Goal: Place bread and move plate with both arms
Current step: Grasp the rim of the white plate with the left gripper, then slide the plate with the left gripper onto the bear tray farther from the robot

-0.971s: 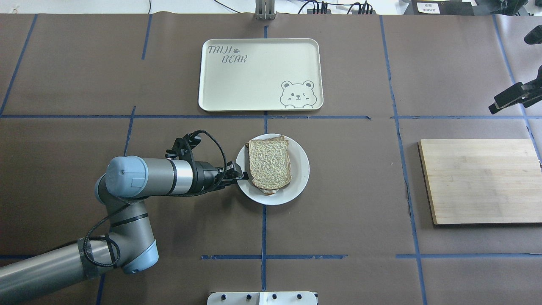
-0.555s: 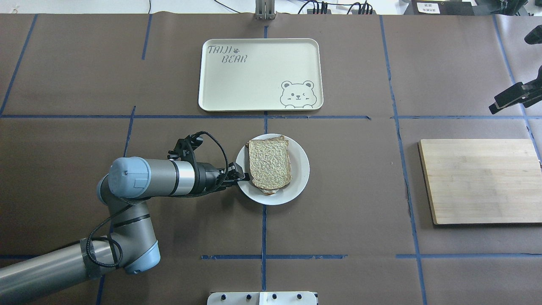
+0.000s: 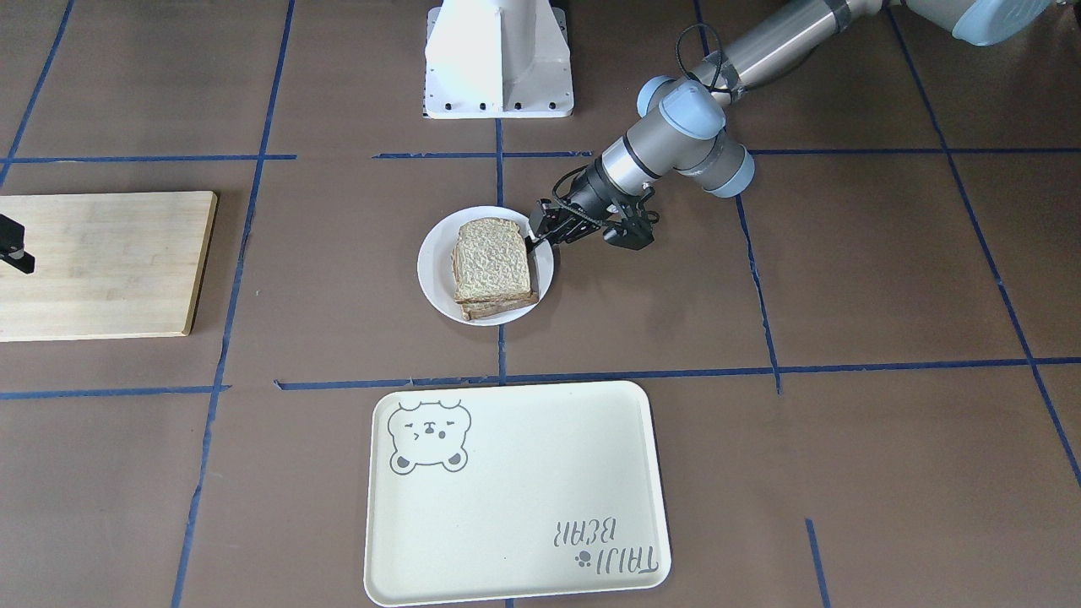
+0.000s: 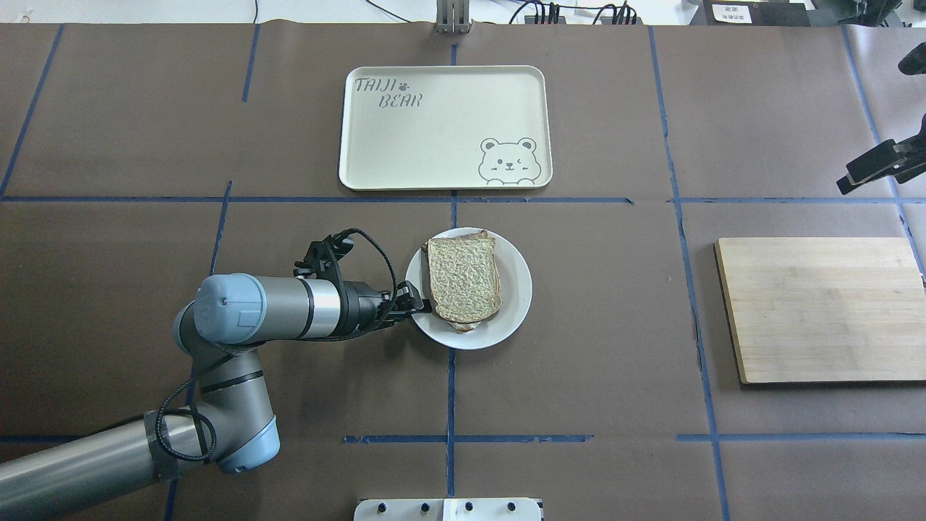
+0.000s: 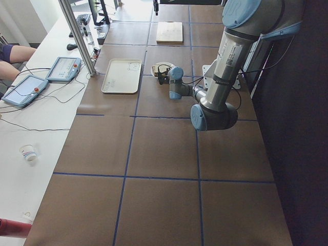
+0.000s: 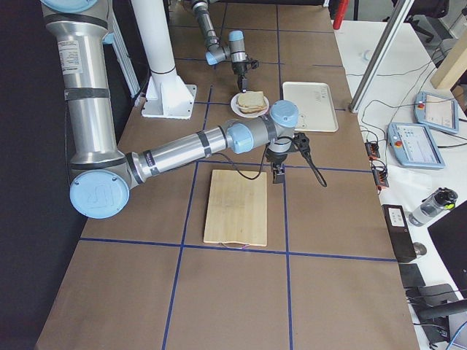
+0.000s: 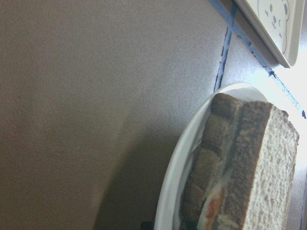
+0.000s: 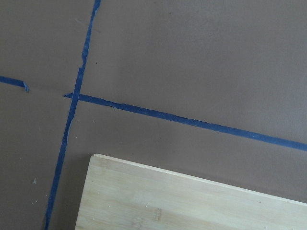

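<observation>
Bread placing looked done: the pale grainy wholemeal bread slice with brown crust [image 4: 464, 278] lay flat on top of a stack on the small round white plate [image 4: 516, 289], near the middle of the worktop. The left wrist view showed another slice under it, with white and orange filling between. So the step in hand was the plate move. The left gripper [image 4: 423, 307] reached in low and slanting down at the plate rim on the side toward the worktop's left edge. Its black fingers [image 3: 540, 235] were nearly together and looked pinched on that rim. One finger lay over the lip; the lower finger was hidden, so the clamp is a judgement. The right gripper [image 6: 277, 173] hung well apart, over by the right edge above the far side of the pale rectangular wooden board [image 4: 817, 307], touching nothing. Whether its fingers were open could not be told. The cream rectangular tray with bear drawing [image 4: 419, 145] sat toward the far edge, probably the target. The next move probably called for a level lift or slide so the stack didn't slip, with a one-sided rim grip risking tilt. The right arm would likely need to take the opposite rim.
</observation>
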Action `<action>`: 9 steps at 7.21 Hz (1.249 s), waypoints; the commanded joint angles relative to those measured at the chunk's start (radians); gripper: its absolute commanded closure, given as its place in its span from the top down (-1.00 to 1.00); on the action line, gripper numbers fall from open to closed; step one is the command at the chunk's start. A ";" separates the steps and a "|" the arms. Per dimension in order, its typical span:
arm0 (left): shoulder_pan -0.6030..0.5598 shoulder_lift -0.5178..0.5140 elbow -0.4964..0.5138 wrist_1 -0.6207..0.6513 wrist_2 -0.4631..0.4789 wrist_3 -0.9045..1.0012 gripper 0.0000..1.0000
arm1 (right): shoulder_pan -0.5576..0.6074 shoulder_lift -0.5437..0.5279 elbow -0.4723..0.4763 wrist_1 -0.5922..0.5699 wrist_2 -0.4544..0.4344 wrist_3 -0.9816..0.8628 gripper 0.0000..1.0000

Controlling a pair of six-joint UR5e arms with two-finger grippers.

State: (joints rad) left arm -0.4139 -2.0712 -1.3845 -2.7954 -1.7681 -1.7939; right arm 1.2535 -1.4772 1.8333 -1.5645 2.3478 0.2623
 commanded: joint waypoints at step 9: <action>-0.127 -0.004 -0.062 -0.166 0.072 -0.304 -1.00 | 0.043 -0.034 0.000 0.004 -0.016 0.014 1.00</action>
State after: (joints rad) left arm -0.5212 -2.0728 -1.4521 -2.9195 -1.7494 -2.0378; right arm 1.2893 -1.4961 1.8339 -1.5601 2.3321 0.2782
